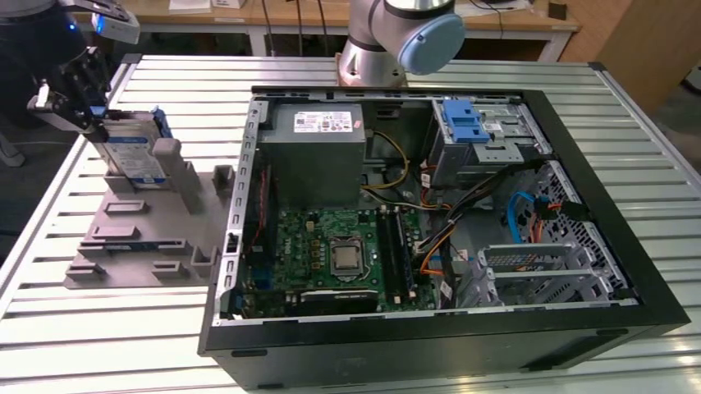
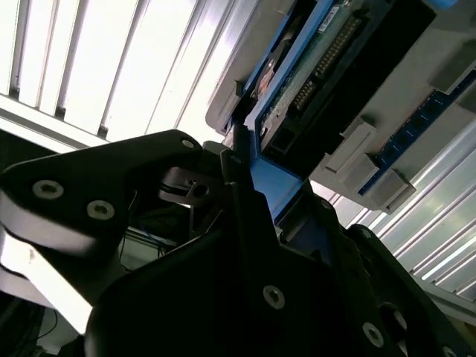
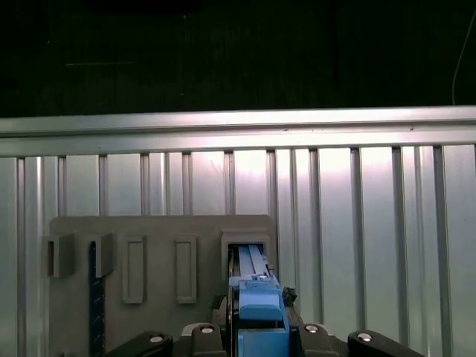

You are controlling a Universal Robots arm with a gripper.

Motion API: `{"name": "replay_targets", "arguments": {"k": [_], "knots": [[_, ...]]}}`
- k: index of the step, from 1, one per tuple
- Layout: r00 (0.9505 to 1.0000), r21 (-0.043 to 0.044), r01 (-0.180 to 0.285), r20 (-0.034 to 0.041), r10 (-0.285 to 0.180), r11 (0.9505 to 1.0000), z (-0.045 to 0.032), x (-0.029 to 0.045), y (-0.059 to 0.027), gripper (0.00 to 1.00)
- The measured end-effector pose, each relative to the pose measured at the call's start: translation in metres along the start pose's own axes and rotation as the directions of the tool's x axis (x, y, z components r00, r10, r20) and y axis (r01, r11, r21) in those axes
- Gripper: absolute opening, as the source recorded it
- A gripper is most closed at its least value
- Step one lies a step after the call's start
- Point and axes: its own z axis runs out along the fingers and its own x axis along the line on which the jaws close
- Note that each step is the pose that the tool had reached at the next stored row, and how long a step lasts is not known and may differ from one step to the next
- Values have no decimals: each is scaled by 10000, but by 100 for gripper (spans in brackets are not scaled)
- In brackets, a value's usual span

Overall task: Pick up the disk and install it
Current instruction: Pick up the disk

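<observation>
The disk [image 1: 131, 152] stands on edge in a slot of the grey holder plate [image 1: 143, 242], on the slatted table [image 1: 110, 345] to the exterior view's left of the open computer case [image 1: 570, 213]. Its broad faces are vertical and the labelled face turns toward the near left. Its long axis looks close to upright, the top leaning slightly left. Blue carrier rails [image 3: 259, 306] frame it, one thin edge facing up. The gripper [image 1: 90, 113] comes down on the disk's upper far-left corner vertically, and its black fingers [image 2: 236, 158] pinch the blue rail from both sides. The arm's base [image 1: 383, 41] stands at the far side of the table, behind the case's power supply [image 1: 312, 135] and blue-latched drive cage [image 1: 477, 127].
</observation>
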Motion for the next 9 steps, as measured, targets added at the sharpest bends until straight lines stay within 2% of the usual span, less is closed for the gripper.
{"name": "replay_targets", "arguments": {"k": [9], "knots": [[9999, 24, 102, -31, -102, 9999, -9, 2, 1, 37]]}}
